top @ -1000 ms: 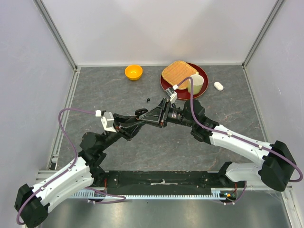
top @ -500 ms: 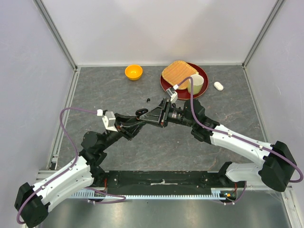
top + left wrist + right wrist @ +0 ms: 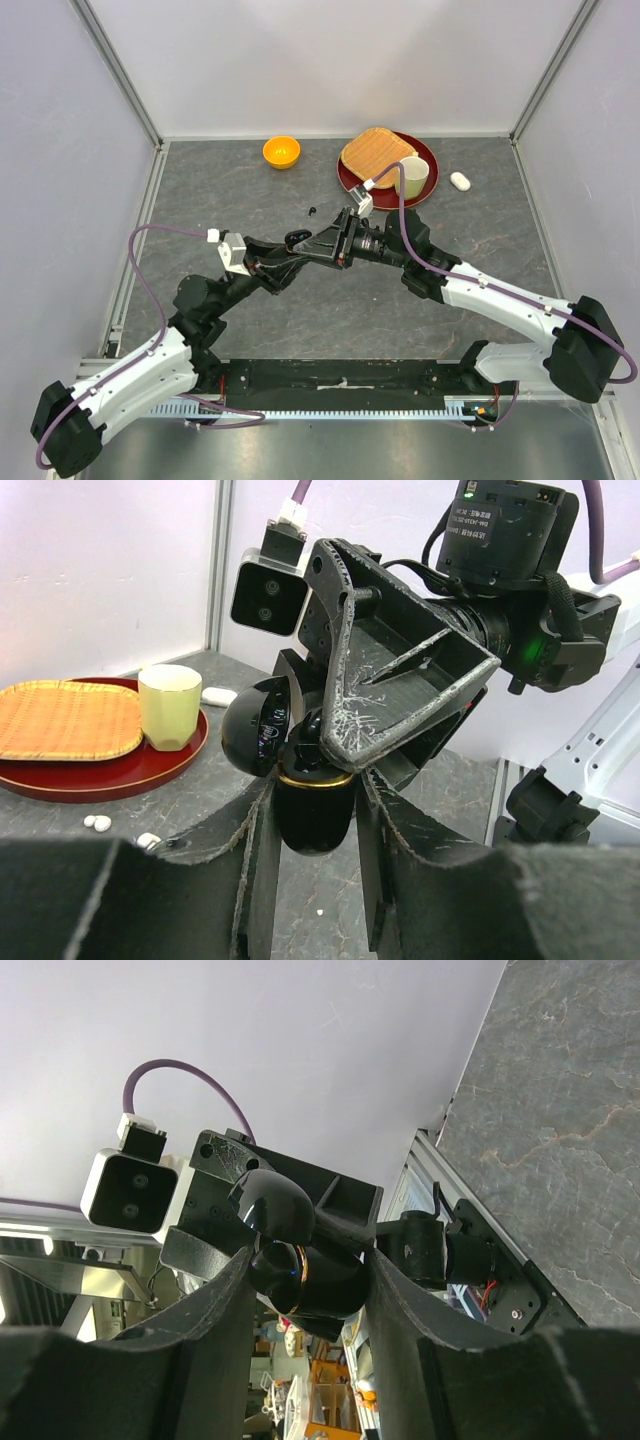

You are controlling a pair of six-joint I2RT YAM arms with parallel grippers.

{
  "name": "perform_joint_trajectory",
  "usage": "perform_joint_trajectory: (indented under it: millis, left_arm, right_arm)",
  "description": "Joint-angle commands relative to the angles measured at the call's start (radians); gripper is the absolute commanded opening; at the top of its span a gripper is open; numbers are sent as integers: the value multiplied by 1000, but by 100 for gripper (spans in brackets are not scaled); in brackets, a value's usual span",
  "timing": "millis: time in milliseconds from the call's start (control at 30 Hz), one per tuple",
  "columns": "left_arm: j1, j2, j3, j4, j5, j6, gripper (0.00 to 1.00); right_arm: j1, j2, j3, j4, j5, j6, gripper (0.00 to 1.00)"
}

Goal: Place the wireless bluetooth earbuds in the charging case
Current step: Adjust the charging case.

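Both arms reach in from the near edge and meet tip to tip above the middle of the table (image 3: pixel 250 190), the left angled up and rightward, the right stretched out to the left. The left gripper (image 3: pixel 315 785) has its jaws set narrow, pressing both sides of the lower half of the charging case (image 3: pixel 314 825). The right gripper (image 3: pixel 310 1257) comes from the opposite side, jaws about half apart, and clasps the same case higher up. The case hangs in the air between them: glossy black, rounded, with a gold band at the seam and its domed lid swung open to one side. Two white earbuds (image 3: pixel 97 822) lie on the table just in front of the red plate (image 3: pixel 110 780), and one black earbud shows only as a dark speck on the table beyond the grippers.
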Motion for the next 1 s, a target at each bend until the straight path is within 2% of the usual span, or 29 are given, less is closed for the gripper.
perform_joint_trajectory:
  millis: [0, 67, 133, 167, 267, 300, 367, 400, 433, 500, 533, 633, 767, 967]
  left_arm:
    - [-5, 15, 19, 55, 3, -16, 39]
    - [-5, 17, 19, 58, 3, -16, 36]
    - [-5, 20, 18, 61, 2, -16, 29]
    - [-5, 20, 18, 61, 3, -16, 19]
    - [-5, 20, 18, 61, 5, -16, 2]
    - [-5, 20, 18, 61, 5, -16, 2]
    - [-5, 20, 16, 59, 6, -13, 2]
    - [-5, 15, 14, 58, 6, -14, 2]
    - [-5, 15, 8, 58, 3, -14, 2]
    - [-5, 9, 2, 58, -3, -13, 2]
    - [-5, 0, -8, 58, -7, -13, 2]
    - [-7, -34, -31, 43, -29, -10, 2]
    - [-5, -103, -61, 0, -70, -2, 2]
    - [-5, -277, -108, -128, -170, 18, 2]
  right_arm:
    - [7, 8, 4, 47, 10, 11, 25]
    - [7, 10, 4, 47, 11, 11, 25]
    - [7, 13, 4, 44, 11, 11, 25]
    - [7, 13, 4, 42, 11, 9, 25]
    - [7, 11, 2, 33, 14, 3, 25]
    - [7, 11, 2, 30, 17, 2, 26]
    - [9, 5, 4, 6, 29, -17, 35]
    - [7, 1, 5, -1, 33, -26, 42]
    - [9, -5, 5, -13, 37, -40, 58]
    - [9, -25, 4, -22, 62, -57, 71]
    - [6, -33, 7, -40, 72, -66, 83]
    - [7, -67, 22, -68, 100, -118, 95]
    - [0, -110, 50, -142, 131, -201, 98]
    - [-22, -197, 56, -280, 269, -280, 98]
